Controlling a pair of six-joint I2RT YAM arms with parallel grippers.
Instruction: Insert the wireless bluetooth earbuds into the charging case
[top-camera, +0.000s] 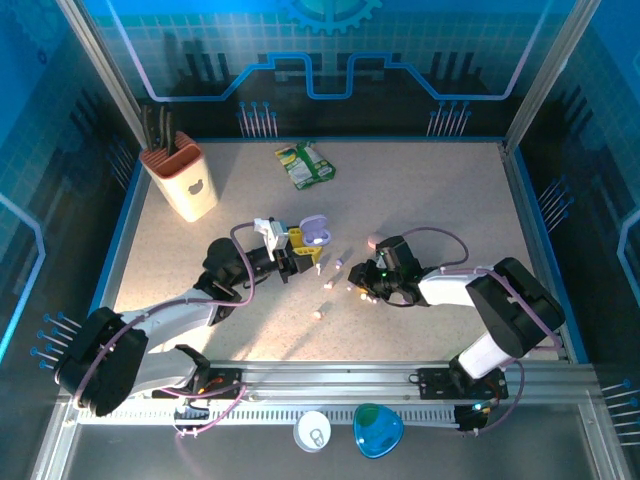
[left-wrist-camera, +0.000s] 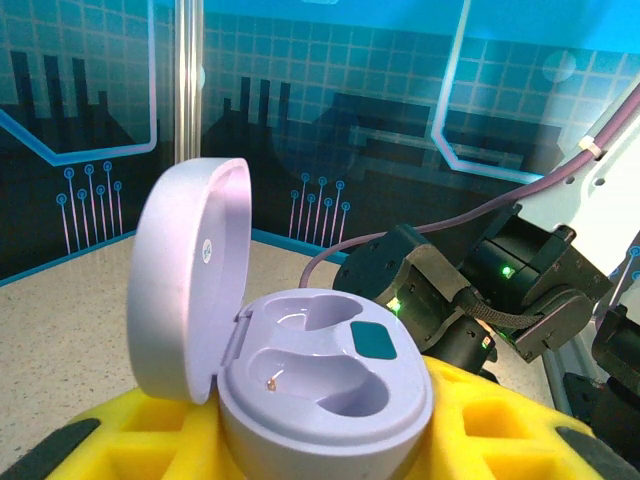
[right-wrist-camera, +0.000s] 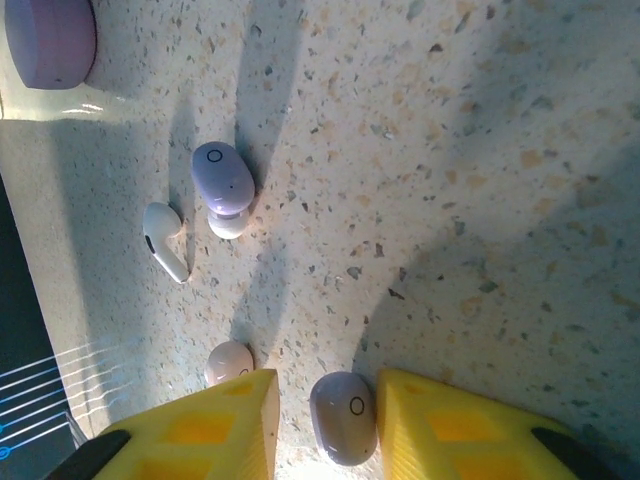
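**Speckled worktop: case gripped open, right pincer astride an earbud**

Nearest the arm bases, at six o'clock, a white round case (top-camera: 312, 432) and a teal case (top-camera: 378, 430) lie side by side on the dark front ledge (top-camera: 150, 450), off the worktop (top-camera: 440, 200).

Further in, just nine o'clock of centre, the left pincer (top-camera: 298, 243) is pressed onto the base of the lilac charging case (left-wrist-camera: 320, 380), yellow pads (left-wrist-camera: 490, 420) hugging both sides. In the left wrist view the lid stands hinged up toward nine o'clock and the two wells face upward.

Just three o'clock of centre, the right pincer (right-wrist-camera: 328, 425) sits low over the worktop, partly spread. A purple earbud (right-wrist-camera: 343, 418) lies between its pads (right-wrist-camera: 200, 440), close against the three o'clock one, with a sliver of worktop showing at the other. A pinkish earbud (right-wrist-camera: 230, 362) lies just beyond the nine o'clock pad. Farther toward eleven o'clock in that view, a white earbud (right-wrist-camera: 163, 240) and a second purple earbud (right-wrist-camera: 222, 178) lie just beside each other.

At the far side, a peach holder (top-camera: 185, 182) of dark handles stands at ten o'clock and a green packet (top-camera: 305, 165) lies at twelve, before blue patterned walls (top-camera: 320, 40).
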